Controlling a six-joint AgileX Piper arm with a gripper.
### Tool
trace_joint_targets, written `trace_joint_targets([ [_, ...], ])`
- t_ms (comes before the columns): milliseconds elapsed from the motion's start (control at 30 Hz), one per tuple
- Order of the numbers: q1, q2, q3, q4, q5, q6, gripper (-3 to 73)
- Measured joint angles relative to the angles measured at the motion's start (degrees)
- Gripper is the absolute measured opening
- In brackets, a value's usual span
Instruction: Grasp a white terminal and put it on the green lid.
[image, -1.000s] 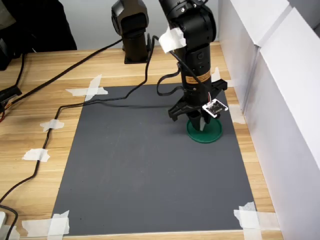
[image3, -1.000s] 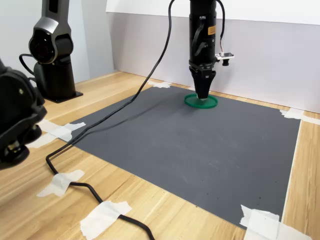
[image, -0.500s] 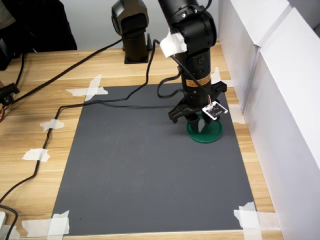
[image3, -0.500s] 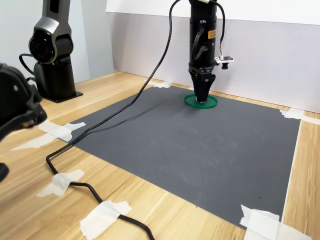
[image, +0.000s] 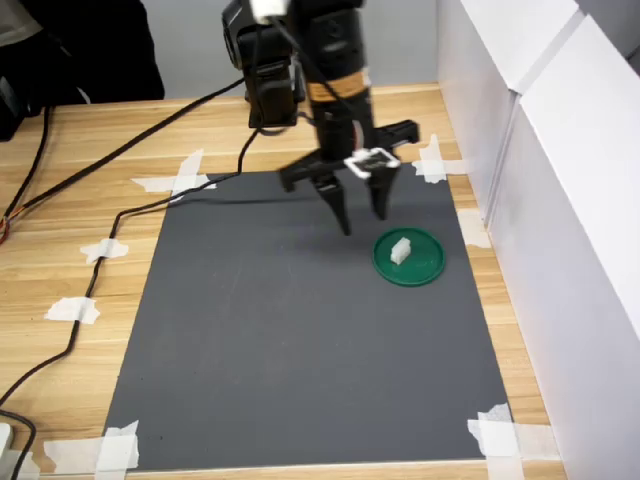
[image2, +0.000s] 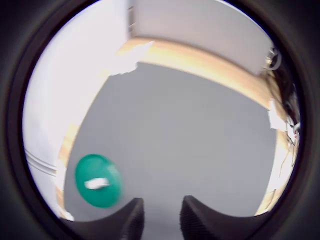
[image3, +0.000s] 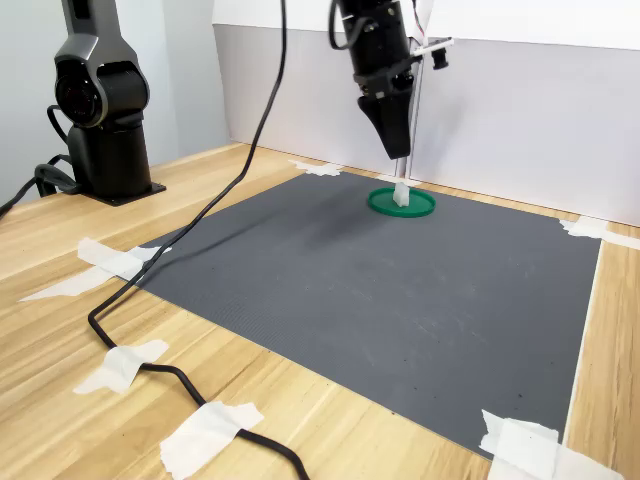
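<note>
Small stepped white terminal (image: 400, 250) sits on green lid (image: 425, 268); hand (image: 362, 221) spread, empty.

The white terminal (image: 400, 250) is a tiny white plastic block resting on the green lid (image: 422, 268), near the disc's middle, with nothing gripping it. The green lid is a flat round dark-green disc lying flat on the dark grey mat (image: 300, 330), close to the mat's edge at the first exterior view's right.
</note>
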Motion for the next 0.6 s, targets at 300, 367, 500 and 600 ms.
trace_joint_targets([
  [300,-16.8,-20.0,19.8,-2.6,-18.9,4.2,-0.7],
  [367,-19.7,-24.6,23.8,-2.8,-20.5,5.9,-1.2],
  [500,-22.8,-33.6,30.7,-2.9,-21.9,8.1,-1.6],
  [600,-23.1,-40.4,35.9,-3.0,-22.5,8.5,-1.6],
])
